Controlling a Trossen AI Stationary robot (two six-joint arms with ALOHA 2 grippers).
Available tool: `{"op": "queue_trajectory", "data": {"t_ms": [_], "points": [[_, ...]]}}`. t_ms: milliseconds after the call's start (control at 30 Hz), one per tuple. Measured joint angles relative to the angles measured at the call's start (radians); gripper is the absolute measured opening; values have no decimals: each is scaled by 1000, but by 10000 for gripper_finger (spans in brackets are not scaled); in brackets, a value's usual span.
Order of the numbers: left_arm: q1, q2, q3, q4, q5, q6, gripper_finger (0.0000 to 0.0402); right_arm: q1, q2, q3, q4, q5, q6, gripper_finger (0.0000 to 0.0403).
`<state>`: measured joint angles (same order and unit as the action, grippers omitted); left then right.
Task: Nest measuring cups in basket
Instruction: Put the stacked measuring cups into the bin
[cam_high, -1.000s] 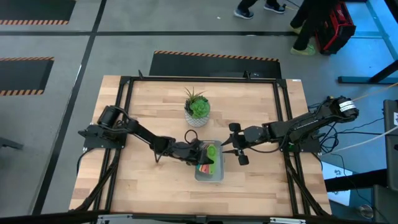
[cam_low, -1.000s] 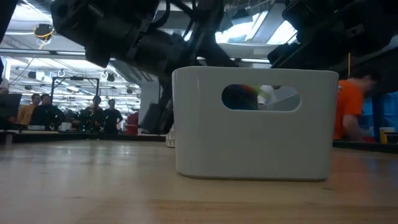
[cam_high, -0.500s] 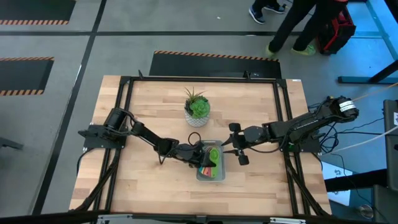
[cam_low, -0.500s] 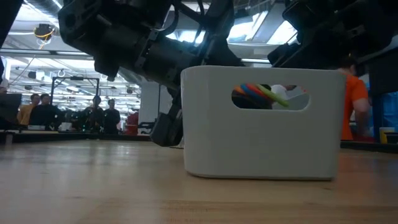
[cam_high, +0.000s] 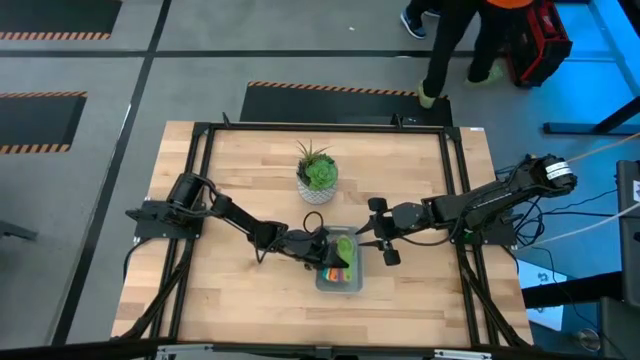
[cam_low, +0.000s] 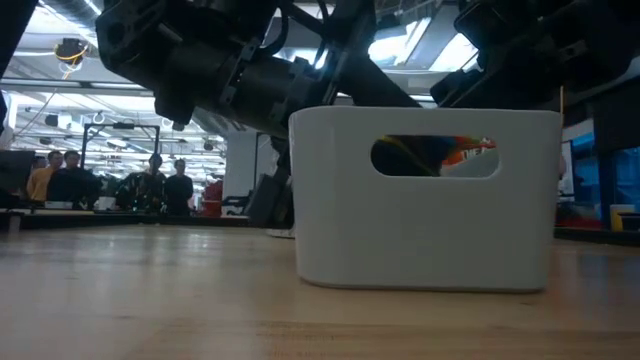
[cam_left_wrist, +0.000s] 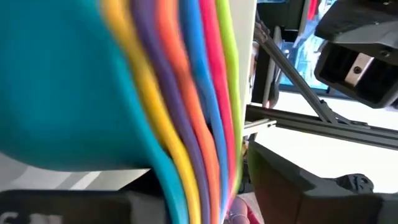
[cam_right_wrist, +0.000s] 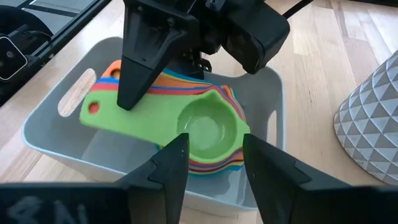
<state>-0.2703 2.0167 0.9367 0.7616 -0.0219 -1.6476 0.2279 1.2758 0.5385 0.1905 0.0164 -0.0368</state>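
The measuring cups (cam_right_wrist: 205, 134) sit nested in one stack, the green one on top, inside the pale basket (cam_right_wrist: 56, 137). The basket (cam_high: 338, 285) stands on the table near its middle. The stack's coloured handles fan out toward the table's left. My left gripper (cam_right_wrist: 161, 62) reaches into the basket from the left, at the handle end of the stack (cam_left_wrist: 186, 93). My right gripper (cam_high: 381, 232) hovers open just right of the basket, above its rim and pointing at the cups, with nothing between its fingers. In the low view the basket's wall (cam_low: 420, 230) hides most of the stack.
A white faceted pot with a green plant (cam_high: 318, 180) stands just beyond the basket, close to my right gripper's side (cam_right_wrist: 373, 118). A black metal frame (cam_high: 330, 126) borders the table. Bare wood lies to the near left. People (cam_low: 150, 185) stand in the room behind.
The basket has slid slightly toward the table's right edge, and the cup stack inside it went along. The coloured handles showed through the basket's side slot half a second ago and still do. My right gripper has kept still.
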Motion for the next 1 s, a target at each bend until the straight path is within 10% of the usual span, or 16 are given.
{"op": "queue_trajectory", "data": {"t_ms": [1000], "points": [[29, 0, -2, -6, 135, -92, 163, 0, 0, 0, 52, -1, -19, 156]]}}
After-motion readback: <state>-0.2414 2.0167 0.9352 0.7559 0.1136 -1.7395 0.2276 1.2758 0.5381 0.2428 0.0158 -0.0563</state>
